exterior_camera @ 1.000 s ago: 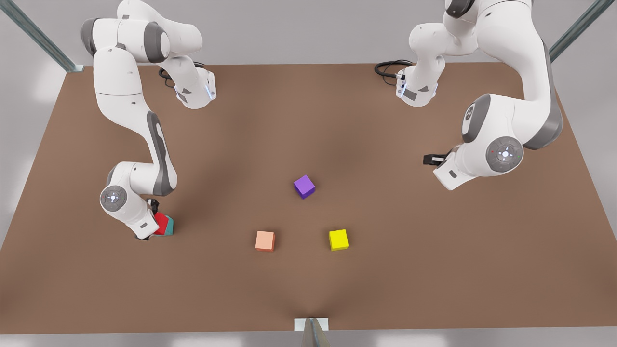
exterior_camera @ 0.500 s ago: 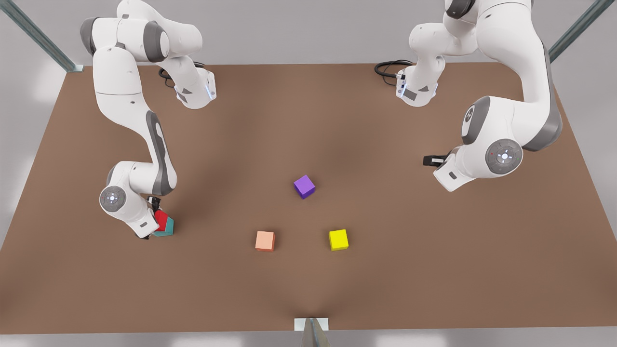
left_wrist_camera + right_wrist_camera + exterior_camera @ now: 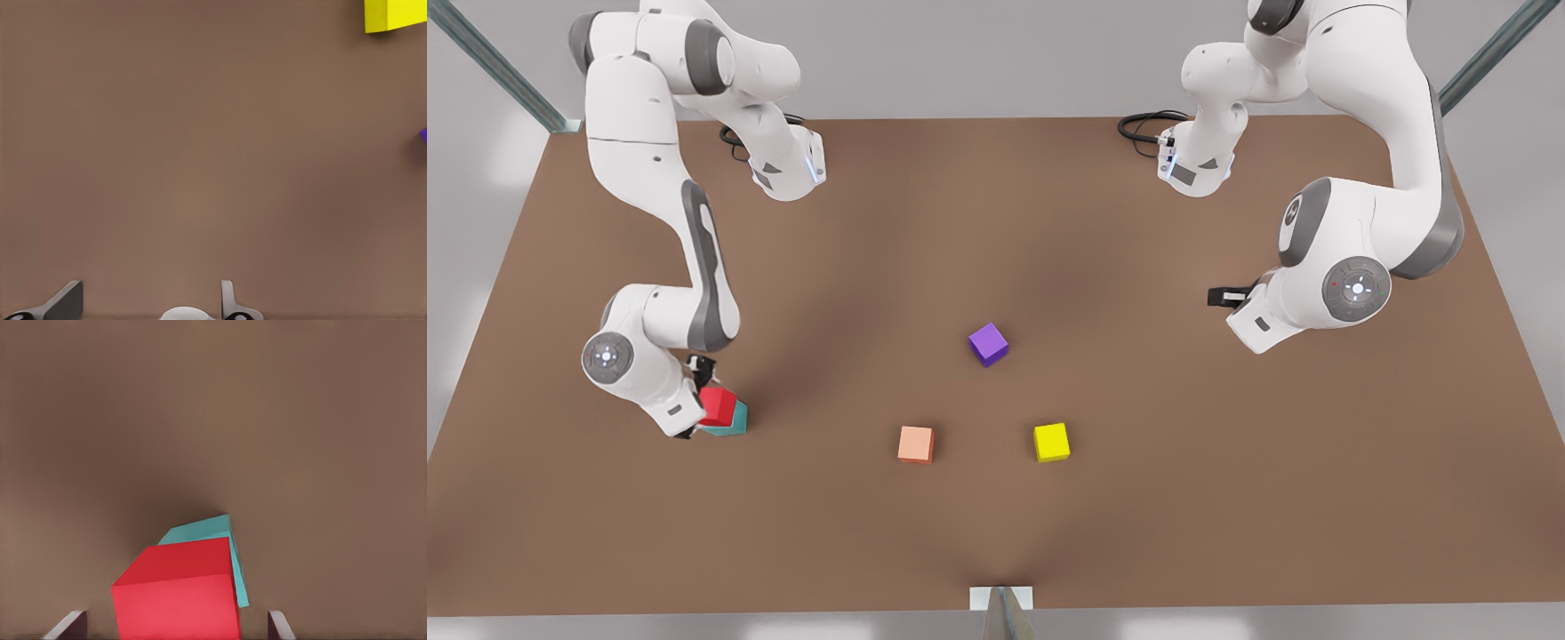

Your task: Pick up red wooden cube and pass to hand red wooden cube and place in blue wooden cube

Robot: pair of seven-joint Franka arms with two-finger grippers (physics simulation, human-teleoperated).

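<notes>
My right gripper (image 3: 175,628) hangs above the red wooden cube (image 3: 718,405) at the front view's left, its fingers (image 3: 68,625) spread wide to either side and clear of the cube, so it grips nothing; the red wooden cube rests on top of the blue wooden cube (image 3: 731,420), turned a little askew so that a teal edge shows past it; both sit on the brown table (image 3: 996,231); my left gripper (image 3: 151,301) waits over bare table at the front view's right, fingers parted and empty; the purple cube (image 3: 988,343), the salmon cube (image 3: 916,444) and the yellow cube (image 3: 1051,441) lie well apart near the middle.
</notes>
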